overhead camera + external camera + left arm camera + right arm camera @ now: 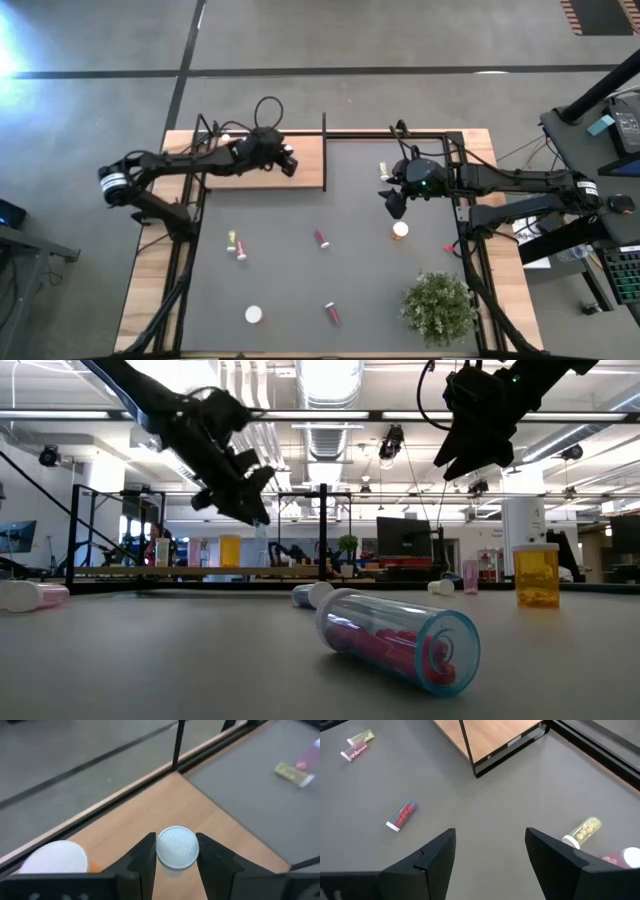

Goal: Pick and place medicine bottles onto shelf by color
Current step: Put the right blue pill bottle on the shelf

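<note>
From above, the left claw [284,160] hangs over the shelf [310,172], the light-wood board at the back left of the desk [360,250], while the right claw [395,200] waits over the right side, near an orange bottle [400,230] standing upright. Loose bottles lie scattered on the desk: a pink one [322,239] near the middle, another pink one [332,314] nearer the front, a pair lying side by side [236,243] to the left, and a white-capped one [254,314] at the front left.

From desk level, both claws hang well above the surface; the left one [245,490] is tilted downward, the right one [470,445] higher still.

Past the left wrist, the claw [175,857] is clenched on a bottle with a pale ribbed cap [177,848], held upright above the wood. Another white cap [55,859] with an orange edge stands just beside it. I'd lower it straight down, keep clear of that neighbour, and let go only once the base sits flat; whether the colours match, I cannot tell.

Past the right wrist, the claw [490,855] stands released over bare desk, a yellow bottle [582,832] lying near.
</note>
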